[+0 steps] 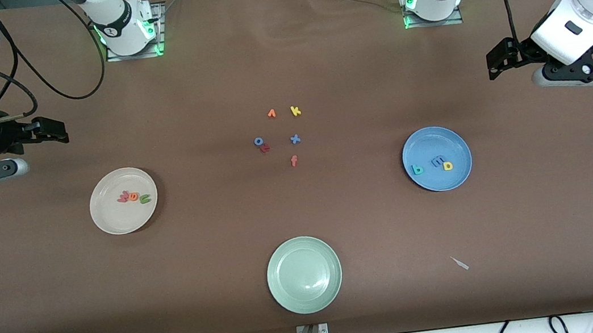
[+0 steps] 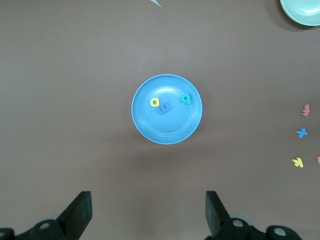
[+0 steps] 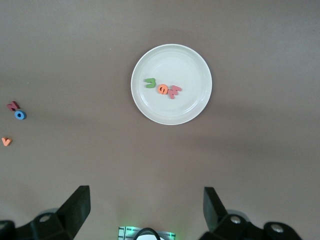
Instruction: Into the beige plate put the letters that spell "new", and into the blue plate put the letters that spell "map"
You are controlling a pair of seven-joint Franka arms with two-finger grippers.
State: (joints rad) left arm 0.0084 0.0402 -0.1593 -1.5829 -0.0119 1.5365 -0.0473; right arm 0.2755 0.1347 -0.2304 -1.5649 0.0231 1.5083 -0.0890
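The sorting looks finished; the green "n" (image 3: 150, 83), orange "e" (image 3: 162, 89) and salmon "w" (image 3: 173, 91) lie together in the beige plate (image 1: 109, 220) toward the right arm's end of the table, and the blue "m" (image 2: 164, 109), yellow "a" (image 2: 155, 102) and teal "p" (image 2: 186, 99) lie in the blue plate (image 1: 450, 140) toward the left arm's end. The left gripper (image 2: 149, 210) hangs over bare table by its end edge, jaws spread and empty; the right gripper (image 3: 145, 210) likewise at its own end. Nothing more seems called for but to stay clear. Leftover letters (image 1: 281, 137) cluster mid-table; a pale green plate (image 1: 282, 294) sits empty by the front edge; a small pale scrap (image 1: 460, 263), perhaps tape, lies nearby; nothing blocks either arm.
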